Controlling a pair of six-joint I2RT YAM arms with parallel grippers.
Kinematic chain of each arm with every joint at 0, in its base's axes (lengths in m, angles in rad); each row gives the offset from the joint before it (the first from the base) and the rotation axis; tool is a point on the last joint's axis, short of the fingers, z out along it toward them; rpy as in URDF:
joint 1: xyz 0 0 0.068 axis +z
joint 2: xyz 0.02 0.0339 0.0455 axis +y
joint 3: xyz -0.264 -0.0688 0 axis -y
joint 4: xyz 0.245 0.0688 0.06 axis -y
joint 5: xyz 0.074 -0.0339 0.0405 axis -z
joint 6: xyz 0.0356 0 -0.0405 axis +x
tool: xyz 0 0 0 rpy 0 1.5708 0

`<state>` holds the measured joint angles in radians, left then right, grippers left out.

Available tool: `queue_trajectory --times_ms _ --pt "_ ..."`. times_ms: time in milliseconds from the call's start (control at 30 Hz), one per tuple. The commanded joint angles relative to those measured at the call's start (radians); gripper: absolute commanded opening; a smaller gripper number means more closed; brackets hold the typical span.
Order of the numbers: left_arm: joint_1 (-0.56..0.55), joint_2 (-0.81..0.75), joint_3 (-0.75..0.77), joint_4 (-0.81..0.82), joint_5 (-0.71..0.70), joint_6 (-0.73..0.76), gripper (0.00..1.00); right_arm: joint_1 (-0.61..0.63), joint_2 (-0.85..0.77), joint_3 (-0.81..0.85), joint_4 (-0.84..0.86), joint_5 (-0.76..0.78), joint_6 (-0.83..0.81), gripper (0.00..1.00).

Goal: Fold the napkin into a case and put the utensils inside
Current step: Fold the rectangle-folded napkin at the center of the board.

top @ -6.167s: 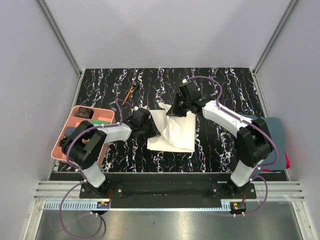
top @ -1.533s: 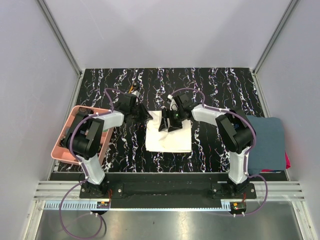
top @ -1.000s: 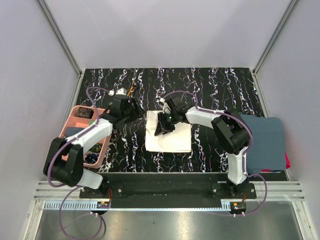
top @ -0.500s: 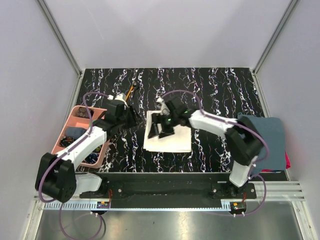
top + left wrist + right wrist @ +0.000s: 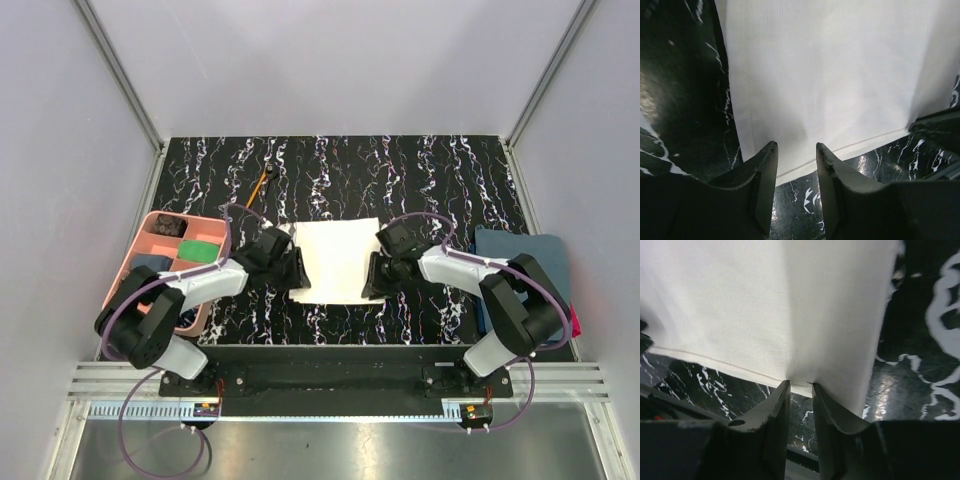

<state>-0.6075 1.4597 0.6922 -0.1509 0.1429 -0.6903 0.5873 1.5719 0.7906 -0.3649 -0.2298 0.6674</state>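
1. Cream on black marble: found the napkin [image 5: 338, 260] spread flat at the middle of the counter [image 5: 420, 180], not yet folded into the case.
2. Found the left gripper [image 5: 796, 150] at the napkin's 7 o'clock corner, jaws part open, straddling the near hem without pinching it.
3. Found the right gripper [image 5: 800, 386] at the 5 o'clock corner, jaws nearly closed but not yet nipping the hem.
4. Placed the napkin toward 12 o'clock from both grippers, with its near hem running 9 to 3 between them and one corner close to each.
5. Judged the coming fold to turn on that: needed both grippers closed on their corners first, then both corners carried together toward 12 o'clock to keep the hem straight.
6. Saw the orange-handled stick [image 5: 262, 184] of the utensils well apart, at 11 o'clock from the napkin and nearer the left gripper; could not make out the spoon.
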Motion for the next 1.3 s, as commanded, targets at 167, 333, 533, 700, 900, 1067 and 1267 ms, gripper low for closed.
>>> queue_trajectory --times_ms 167,333,533,700,900,1067,1267 --pt "-0.185 0.070 -0.074 0.086 -0.066 -0.089 0.38 -0.116 0.020 0.033 0.006 0.254 -0.049 0.37" --pt "-0.253 0.005 -0.085 0.070 -0.083 -0.107 0.38 -0.170 0.118 0.176 -0.058 0.326 -0.196 0.46" --pt "-0.247 -0.261 -0.011 -0.068 -0.193 -0.063 0.65 -0.173 0.067 0.280 -0.135 0.393 -0.264 0.65" --pt "-0.068 -0.326 0.038 -0.153 -0.188 -0.006 0.72 -0.173 0.069 0.295 -0.138 0.305 -0.246 0.70" --pt "0.139 -0.268 0.055 -0.122 -0.129 0.032 0.72 -0.179 0.068 0.289 -0.151 0.317 -0.255 0.73" --pt "0.195 -0.176 0.101 -0.087 -0.126 0.035 0.68 -0.185 0.071 0.251 -0.118 0.320 -0.250 0.61" --pt "0.215 -0.052 0.161 -0.049 -0.132 0.035 0.55 -0.210 0.145 0.256 -0.080 0.356 -0.262 0.40"
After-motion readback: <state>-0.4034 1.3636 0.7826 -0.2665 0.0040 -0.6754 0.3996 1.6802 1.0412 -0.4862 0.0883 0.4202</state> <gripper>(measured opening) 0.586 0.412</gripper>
